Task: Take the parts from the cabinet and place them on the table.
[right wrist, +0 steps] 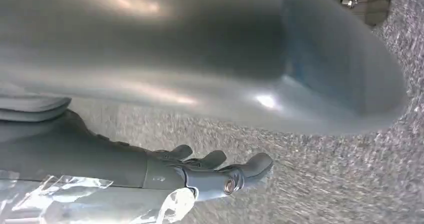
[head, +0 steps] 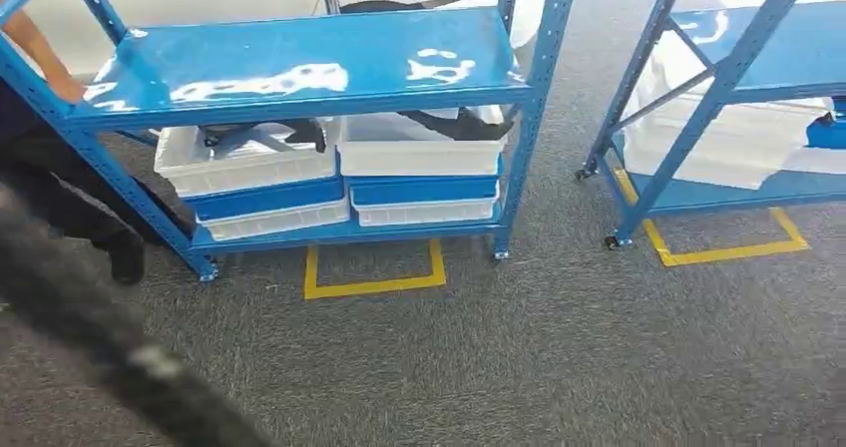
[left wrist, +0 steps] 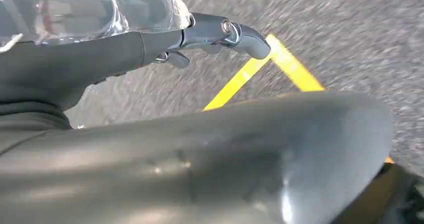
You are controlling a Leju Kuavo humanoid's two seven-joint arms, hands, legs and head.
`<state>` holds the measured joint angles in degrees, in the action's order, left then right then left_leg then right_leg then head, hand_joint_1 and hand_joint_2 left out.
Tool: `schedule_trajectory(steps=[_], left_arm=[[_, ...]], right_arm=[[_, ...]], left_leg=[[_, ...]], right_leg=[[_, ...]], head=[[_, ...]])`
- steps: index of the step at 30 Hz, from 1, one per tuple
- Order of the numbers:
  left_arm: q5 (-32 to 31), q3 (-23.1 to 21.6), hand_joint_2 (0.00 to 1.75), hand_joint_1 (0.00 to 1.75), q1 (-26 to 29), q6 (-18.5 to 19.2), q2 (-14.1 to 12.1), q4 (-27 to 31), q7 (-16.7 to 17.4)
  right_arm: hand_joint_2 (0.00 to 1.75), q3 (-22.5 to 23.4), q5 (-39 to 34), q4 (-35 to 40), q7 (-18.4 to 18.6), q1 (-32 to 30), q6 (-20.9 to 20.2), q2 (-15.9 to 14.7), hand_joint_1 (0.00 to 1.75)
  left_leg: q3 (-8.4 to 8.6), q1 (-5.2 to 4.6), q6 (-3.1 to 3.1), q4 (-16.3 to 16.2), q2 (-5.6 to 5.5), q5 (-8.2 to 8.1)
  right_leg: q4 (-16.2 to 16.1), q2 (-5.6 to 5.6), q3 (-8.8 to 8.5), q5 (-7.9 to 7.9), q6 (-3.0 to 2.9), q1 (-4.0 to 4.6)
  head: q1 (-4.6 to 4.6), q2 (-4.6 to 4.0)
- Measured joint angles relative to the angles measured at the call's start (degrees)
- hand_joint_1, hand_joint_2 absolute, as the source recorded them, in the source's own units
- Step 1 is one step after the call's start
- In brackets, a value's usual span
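Blue metal cabinet (head: 299, 68) stands on grey carpet (head: 499, 367), its top shelf bare and glossy. On its bottom shelf sit two stacks of trays side by side: a white tray (head: 244, 160) on the left above a blue one and another white one, and a white tray (head: 419, 150) on the right above a blue and a white one. Dark parts (head: 264, 136) lie in the upper left tray; another dark part (head: 454, 123) lies in the upper right tray. Yellow tape (head: 374, 277) marks a square on the carpet just in front of the cabinet. A second blue cabinet (head: 738, 88) stands to the right with more white trays (head: 728, 138) and its own yellow tape outline. A person in dark clothes (head: 60, 188) is at the left edge, beside the first cabinet. Left robot hand (left wrist: 215, 36) hangs over the carpet near a yellow tape line, fingers extended, holding nothing. Right robot hand (right wrist: 215, 171) likewise hangs above carpet, fingers spread loosely and empty.
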<state>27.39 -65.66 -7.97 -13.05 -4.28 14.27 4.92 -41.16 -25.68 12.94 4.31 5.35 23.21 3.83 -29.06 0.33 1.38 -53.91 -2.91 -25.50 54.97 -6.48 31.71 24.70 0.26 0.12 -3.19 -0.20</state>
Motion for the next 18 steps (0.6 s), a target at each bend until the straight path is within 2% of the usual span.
schedule_trajectory(steps=[2, 3, 4, 5, 6, 7, 8, 9, 10, 12, 13, 14, 15, 16, 17, 18], left_arm=[[-0.9, -0.1, 0.0, 0.0, -0.4, -0.1, 0.2, 0.0, 0.7], [-1.2, -0.1, 0.0, 0.0, -0.7, -0.1, 0.5, 0.0, 0.9], [-1.2, -0.1, 0.0, 0.0, -1.0, -0.2, 0.5, 0.0, 1.0], [-1.2, -0.1, 0.0, 0.0, -1.2, -0.2, 0.5, 0.0, 1.0], [-1.1, -0.1, 0.0, 0.0, -1.1, -0.3, 0.5, 0.0, 1.0], [-0.7, -0.1, 0.0, 0.0, -1.1, -0.3, 0.5, 0.0, 0.9], [-0.4, -0.1, 0.0, 0.0, -0.9, -0.3, 0.5, 0.0, 0.8], [-0.2, -0.1, 0.0, 0.0, -0.7, -0.4, 0.5, 0.0, 0.8], [-0.2, -0.1, 0.0, 0.0, -0.6, -0.4, 0.6, 0.0, 0.6], [-0.1, -0.1, 0.0, 0.0, -0.7, -0.3, 0.6, 0.0, 0.5], [-0.1, -0.1, 0.0, 0.0, -0.7, -0.3, 0.6, 0.0, 0.5], [-0.1, -0.1, 0.0, 0.0, -0.8, -0.3, 0.6, 0.0, 0.5], [-0.1, -0.1, 0.0, 0.0, -0.7, -0.4, 0.6, 0.0, 0.5], [-0.1, -0.1, 0.0, 0.0, -0.8, -0.4, 0.4, 0.0, 0.5], [-0.1, -0.1, 0.0, 0.0, -0.7, -0.5, 0.5, 0.0, 0.5], [-0.1, -0.1, 0.0, 0.0, -0.6, -0.5, 0.5, 0.0, 0.5]], right_arm=[[0.0, 0.0, -0.7, 0.0, 0.3, -0.3, -0.1, 0.0, 0.0], [0.0, 0.0, -0.7, 0.0, 0.6, -0.3, -0.3, -0.2, 0.0], [0.0, 0.0, -0.8, 0.0, 0.9, -0.3, -0.4, -0.3, 0.0], [0.0, 0.0, -0.8, 0.0, 1.3, -0.3, -0.6, -0.3, 0.0], [0.0, 0.0, -0.8, 0.0, 1.6, -0.1, -0.6, -0.3, 0.0], [0.0, 0.0, -0.8, 0.0, 1.7, 0.0, -0.6, -0.3, 0.0], [0.0, 0.0, -0.8, 0.0, 1.8, 0.0, -0.6, -0.3, 0.0], [0.0, 0.0, -0.8, 0.0, 1.8, -0.1, -0.6, -0.3, 0.0], [0.0, 0.0, -0.8, 0.0, 1.9, -0.2, -0.6, -0.3, 0.0], [0.0, 0.0, -0.8, 0.0, 1.6, -0.1, -0.5, -0.4, 0.0], [0.0, 0.0, -0.8, 0.0, 1.4, -0.1, -0.5, -0.3, 0.0], [0.0, 0.0, -0.8, 0.0, 1.1, 0.1, -0.5, -0.3, 0.0], [0.0, 0.0, -0.8, 0.0, 0.9, 0.1, -0.5, -0.3, 0.0], [0.0, 0.0, -0.8, 0.0, 0.8, 0.1, -0.4, -0.3, 0.0], [0.0, 0.0, -0.8, 0.0, 0.8, 0.0, -0.4, -0.3, 0.0], [0.0, 0.0, -0.8, 0.0, 0.7, 0.0, -0.4, -0.3, 0.0]], left_leg=[[-0.16, -0.16, 0.33, 0.0, 0.46, 0.14], [-0.12, 0.39, 0.95, 0.6, 0.9, 0.69], [-0.1, 0.34, 1.18, 0.6, 1.01, 0.84], [-0.24, 0.44, 1.57, 0.6, 1.18, 0.88], [-0.31, 0.43, 1.64, 0.6, 1.62, 0.89], [-0.39, 0.43, 1.65, 0.6, 2.09, 0.88], [-0.47, 0.43, 1.64, 0.6, 2.59, 0.88], [-0.5, 0.45, 1.61, 0.6, 2.9, 0.89], [-0.5, 0.51, 1.54, 0.6, 3.16, 0.86], [-0.32, 0.69, 1.08, 0.5, 3.43, 0.73], [-0.22, 0.54, 0.58, 0.3, 3.55, 0.56], [-0.38, 0.06, 0.07, 0.0, 3.63, 0.3], [-0.4, 0.06, -0.15, 0.0, 3.64, 0.37], [-0.48, -0.07, 0.77, -0.1, 3.59, -0.12], [-0.48, -0.03, 2.47, -0.1, 3.66, 0.3], [-0.49, -0.09, 2.77, 0.0, 3.63, 0.46]], right_leg=[[-0.2, -0.58, 0.12, -0.26, 0.64, -0.35], [0.1, -0.23, 0.25, 0.03, 0.95, -0.16], [1.5, 2.48, 0.85, 1.15, 1.2, -0.09], [4.8, 4.34, 2.28, 3.51, 1.35, -0.13], [9.8, 5.36, 4.57, 6.31, 1.63, -0.3], [15.1, 5.72, 6.97, 8.58, 1.94, -0.51], [18.6, 5.79, 8.52, 9.61, 2.2, -0.72], [19.1, 5.87, 8.69, 9.2, 2.37, -0.93], [16.9, 5.93, 7.46, 7.66, 2.52, -1.12], [6.4, 6.29, 1.62, 2.81, 2.76, -1.41], [1.0, 6.99, -1.4, 1.53, 2.94, -1.61], [0.2, 6.77, -1.64, 2.07, 2.59, -1.13], [0.1, 6.53, -1.47, 1.83, 2.06, -1.55], [0.0, 6.62, -1.42, 1.76, 2.31, -1.64], [0.0, 6.56, -1.46, 1.74, 2.28, -1.51], [0.0, 6.55, -1.43, 1.71, 2.2, -1.35]], head=[[0.0, 0.0], [-0.02, 0.0], [0.08, 0.0], [0.35, 0.0], [0.42, 0.0], [0.42, 0.0], [0.44, 0.0], [0.44, 0.0], [0.46, 0.0], [0.46, 0.0], [0.46, 0.0], [0.46, 0.0], [0.26, 0.0], [0.22, 0.0], [0.2, 0.0], [0.2, 0.0]])
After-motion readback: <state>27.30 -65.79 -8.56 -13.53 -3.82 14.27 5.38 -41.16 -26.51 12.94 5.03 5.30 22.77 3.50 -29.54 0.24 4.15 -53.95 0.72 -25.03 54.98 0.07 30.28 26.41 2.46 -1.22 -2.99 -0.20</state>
